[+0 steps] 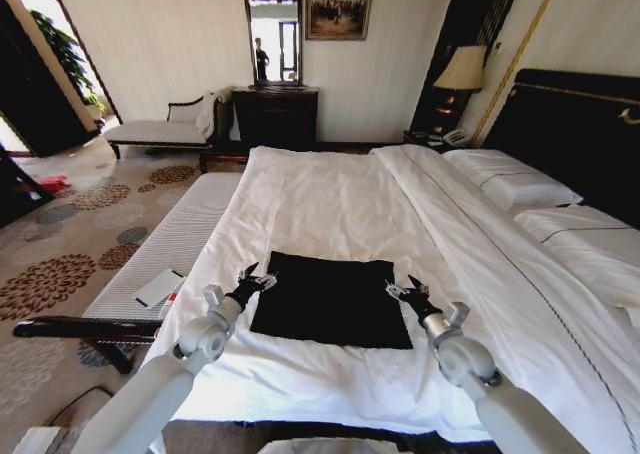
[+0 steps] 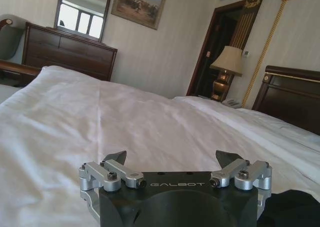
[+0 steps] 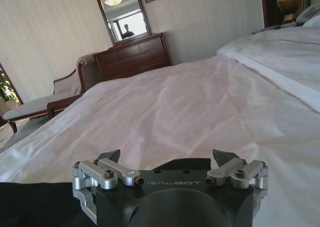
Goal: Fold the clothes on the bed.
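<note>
Hotel-style bedroom with striped pale walls and patterned carpet; large bed with wrinkled white duvet (image 1: 330, 204), white pillows (image 1: 510, 179) and dark wooden headboard (image 1: 580, 134) is taking up most of the scene. Black soft-fabric T-shirt (image 1: 330, 299) is lying flat as a neat rectangle near the bed's foot end, no lettering showing. Left gripper (image 1: 256, 278) is hovering at its left edge, fingers spread apart, grasping nothing; right gripper (image 1: 404, 289) is hovering at the right edge, fingers likewise spread.

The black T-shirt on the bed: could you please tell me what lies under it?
The T-shirt lies flat on the white duvet, which shows all round it. Anything between shirt and duvet is covered and cannot be seen.
</note>
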Robot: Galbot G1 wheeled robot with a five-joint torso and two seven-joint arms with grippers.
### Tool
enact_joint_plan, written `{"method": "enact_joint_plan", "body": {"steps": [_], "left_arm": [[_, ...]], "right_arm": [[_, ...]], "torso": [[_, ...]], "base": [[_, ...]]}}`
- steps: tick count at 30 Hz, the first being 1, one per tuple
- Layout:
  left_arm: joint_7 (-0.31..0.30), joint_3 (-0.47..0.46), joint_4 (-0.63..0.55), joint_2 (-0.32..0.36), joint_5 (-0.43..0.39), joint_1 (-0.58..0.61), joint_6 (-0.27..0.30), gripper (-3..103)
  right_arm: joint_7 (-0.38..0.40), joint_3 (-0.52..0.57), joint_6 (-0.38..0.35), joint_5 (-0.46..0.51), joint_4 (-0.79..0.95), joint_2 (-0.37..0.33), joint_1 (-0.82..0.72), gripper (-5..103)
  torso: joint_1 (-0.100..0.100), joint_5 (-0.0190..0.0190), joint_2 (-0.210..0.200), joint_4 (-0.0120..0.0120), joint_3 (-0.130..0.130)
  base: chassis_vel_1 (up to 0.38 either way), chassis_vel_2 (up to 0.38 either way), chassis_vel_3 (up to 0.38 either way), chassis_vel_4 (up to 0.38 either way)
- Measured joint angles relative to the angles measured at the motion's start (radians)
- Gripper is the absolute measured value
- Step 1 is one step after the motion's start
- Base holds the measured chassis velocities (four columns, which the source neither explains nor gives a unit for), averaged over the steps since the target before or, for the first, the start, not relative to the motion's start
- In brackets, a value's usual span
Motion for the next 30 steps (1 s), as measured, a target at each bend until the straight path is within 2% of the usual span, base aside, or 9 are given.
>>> {"method": "enact_joint_plan", "body": {"steps": [3,4,8,12,16,20,24,30], "left_arm": [[-0.006,0.011,0.062,0.004,-0.029,-0.042,0.013,100],[-0.006,0.011,0.062,0.004,-0.029,-0.042,0.013,100],[-0.010,0.026,0.112,-0.012,-0.059,-0.074,0.027,100],[-0.014,0.029,0.101,-0.012,-0.070,-0.075,0.035,100],[-0.013,0.029,0.095,-0.007,-0.069,-0.067,0.036,100],[-0.008,0.028,0.097,-0.010,-0.064,-0.061,0.036,100],[-0.002,0.030,0.101,-0.013,-0.059,-0.059,0.035,100],[0.003,0.030,0.104,-0.018,-0.052,-0.050,0.034,100]], "right_arm": [[-0.001,-0.034,-0.055,0.115,-0.067,-0.052,0.120,100],[-0.001,-0.034,-0.055,0.115,-0.067,-0.052,0.120,100],[-0.044,-0.115,-0.149,0.302,-0.198,-0.102,0.271,100],[-0.082,-0.185,-0.193,0.358,-0.303,-0.115,0.365,100],[-0.112,-0.249,-0.218,0.370,-0.431,-0.103,0.463,100],[-0.132,-0.266,-0.234,0.370,-0.498,-0.088,0.508,100],[-0.135,-0.268,-0.239,0.350,-0.527,-0.082,0.507,100],[-0.141,-0.265,-0.243,0.340,-0.531,-0.077,0.484,100]], "torso": [[0.000,-0.0006,0.000,0.0005,0.000],[0.000,-0.0006,0.000,0.0005,0.000],[0.000,-0.0006,0.000,0.0002,0.000],[0.000,-0.0004,0.000,-0.0003,0.000],[0.000,-0.0003,0.000,0.0002,0.000],[0.000,-0.0004,0.000,0.0006,0.000],[0.000,-0.0005,0.000,-0.0003,0.000],[0.000,-0.0005,0.000,0.0001,0.000]], "base": [[0.000,0.000,0.000,0.000],[0.000,0.000,0.000,0.000],[0.000,0.000,0.000,0.000],[0.000,0.000,0.000,0.000],[0.000,0.000,0.000,0.000],[0.000,0.000,0.000,0.000],[0.000,0.000,0.000,0.000],[0.000,0.000,0.000,0.000]]}}
